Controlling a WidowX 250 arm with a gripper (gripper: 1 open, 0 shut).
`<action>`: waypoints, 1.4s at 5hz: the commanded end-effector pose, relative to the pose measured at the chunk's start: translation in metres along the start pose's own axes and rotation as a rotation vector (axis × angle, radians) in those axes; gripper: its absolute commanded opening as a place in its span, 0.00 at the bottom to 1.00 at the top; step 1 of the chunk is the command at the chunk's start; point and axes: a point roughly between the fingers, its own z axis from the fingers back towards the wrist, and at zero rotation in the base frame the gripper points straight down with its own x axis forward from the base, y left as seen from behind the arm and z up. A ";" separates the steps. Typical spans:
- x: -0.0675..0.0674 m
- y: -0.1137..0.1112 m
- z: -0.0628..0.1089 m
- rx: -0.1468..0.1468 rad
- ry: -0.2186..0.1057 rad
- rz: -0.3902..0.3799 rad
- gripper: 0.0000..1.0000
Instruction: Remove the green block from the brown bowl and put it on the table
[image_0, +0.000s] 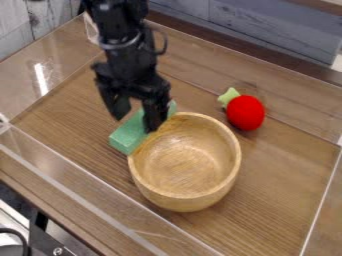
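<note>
Place: a robot test bench, more lab than home.
Surface: wood-grain plank tabletop (287, 165).
Enclosure: low clear acrylic walls (80, 175) border the work area.
Machine: a black robot arm (120, 40) stands over it.
Backdrop: grey panelled wall (267, 25) behind.

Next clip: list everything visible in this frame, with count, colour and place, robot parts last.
green block: one, mint green, lying on the table just left of the bowl, under the gripper.
brown bowl: one, light tan wood, centre foreground, nothing visible inside.
red toy: one, round, red with a green tip, right of the bowl and apart from it.
table: one, brown wood grain.
clear walls: low, transparent, bordering the table.
gripper: one, black, above the block, pointing down, with the jaws open and holding nothing.
</note>
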 end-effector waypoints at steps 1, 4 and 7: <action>0.028 -0.030 0.022 0.028 -0.080 -0.028 1.00; 0.062 -0.075 0.026 0.077 -0.129 0.080 1.00; 0.051 -0.048 0.024 0.105 -0.110 0.088 1.00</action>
